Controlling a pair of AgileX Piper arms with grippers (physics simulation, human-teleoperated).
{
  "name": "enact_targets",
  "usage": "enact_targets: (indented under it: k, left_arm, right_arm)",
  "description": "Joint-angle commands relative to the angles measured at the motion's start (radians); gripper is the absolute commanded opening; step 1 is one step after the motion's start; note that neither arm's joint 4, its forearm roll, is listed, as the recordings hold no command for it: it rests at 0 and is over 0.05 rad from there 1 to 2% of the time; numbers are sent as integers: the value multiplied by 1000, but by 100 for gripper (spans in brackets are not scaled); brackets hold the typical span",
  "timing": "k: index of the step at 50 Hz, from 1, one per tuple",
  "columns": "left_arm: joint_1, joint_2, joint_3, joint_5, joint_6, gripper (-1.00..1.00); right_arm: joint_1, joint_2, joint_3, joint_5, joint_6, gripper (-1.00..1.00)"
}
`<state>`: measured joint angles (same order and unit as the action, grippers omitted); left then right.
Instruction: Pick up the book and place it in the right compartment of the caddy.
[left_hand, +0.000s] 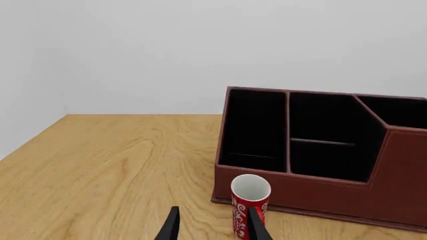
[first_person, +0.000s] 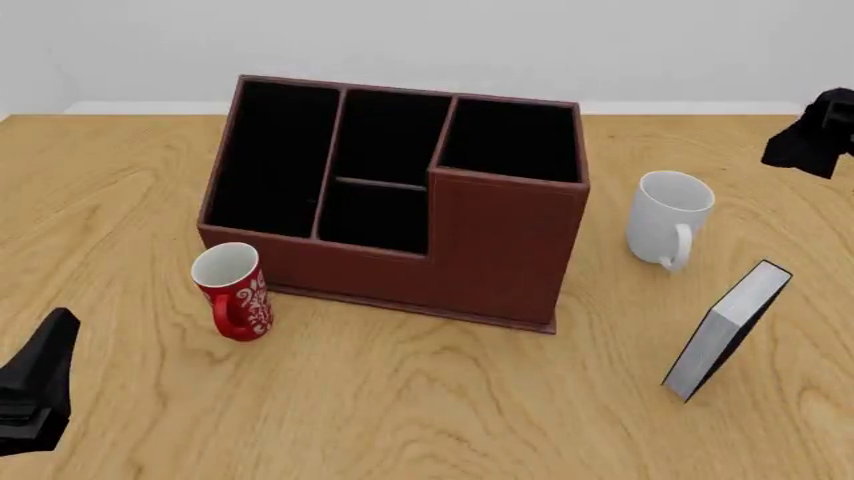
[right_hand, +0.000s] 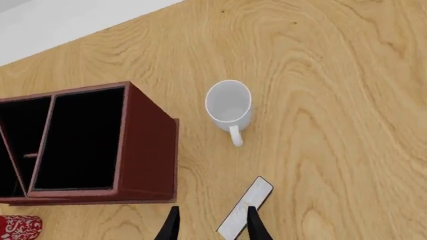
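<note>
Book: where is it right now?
Front view: the book stands on edge on the table's right side, right of the caddy, nearer the camera than the white mug.

Bright, even, shadowless render light; all three views sharp, without glare.

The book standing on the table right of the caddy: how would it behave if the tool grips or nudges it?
The book is thin and stands on edge, leaning, so a sideways nudge would probably topple it flat. Its hard black covers look stiff, so it likely won't flop in a grip. The smooth covers may be somewhat slippery. The right tool hovers above it, apart from it.
</note>
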<state>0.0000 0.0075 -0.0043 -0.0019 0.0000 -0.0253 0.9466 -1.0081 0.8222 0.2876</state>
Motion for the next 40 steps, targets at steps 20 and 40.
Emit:
enact_targets:
  k: [20,40]
  left_arm:
    - [0,0,0,0,0,100]
    - [0,0,0,0,0,100]
  right_arm:
    - [-45,-6,189,-130,87,100]
    - [-82,7,251,-169,99,100]
